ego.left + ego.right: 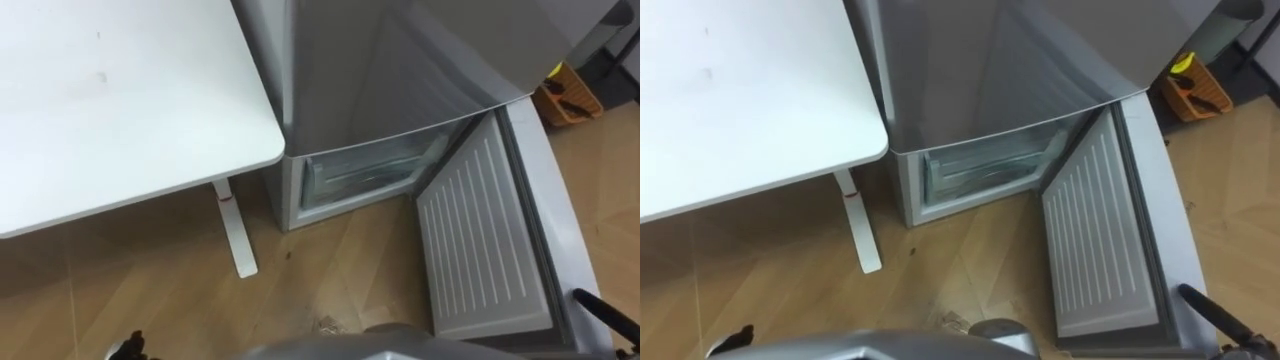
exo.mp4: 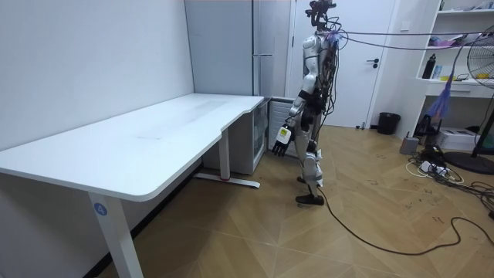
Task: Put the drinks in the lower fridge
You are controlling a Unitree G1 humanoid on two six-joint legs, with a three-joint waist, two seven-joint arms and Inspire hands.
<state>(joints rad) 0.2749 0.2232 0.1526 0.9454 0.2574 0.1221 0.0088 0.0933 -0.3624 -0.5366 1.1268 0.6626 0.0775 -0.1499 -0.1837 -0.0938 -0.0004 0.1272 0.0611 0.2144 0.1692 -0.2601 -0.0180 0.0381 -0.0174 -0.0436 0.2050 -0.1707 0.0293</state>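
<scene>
Stands before fridge (image 1: pixel 400 90), beside bench (image 1: pixel 120 110). Has lower door (image 1: pixel 485 240) swung wide right, leaving drawer (image 1: pixel 365 172) reachable for loading. Hangs left hand (image 2: pixel 281 137) at side; fingers are open. Cannot tell where drinks are; probably pushes lower door shut next.

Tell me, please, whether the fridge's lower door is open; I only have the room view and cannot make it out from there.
Observer: Yes, the lower door is wide open, hinged out to the robot's right, with its ribbed white inner side showing.
Operator: Thank you. What is inside?
Observer: A clear drawer sits across the front of the opening; I cannot tell what it holds.
Operator: Is anything standing beyond the door?
Observer: An orange box with dark items in it stands on the floor past the fridge, on the robot's right.
</scene>
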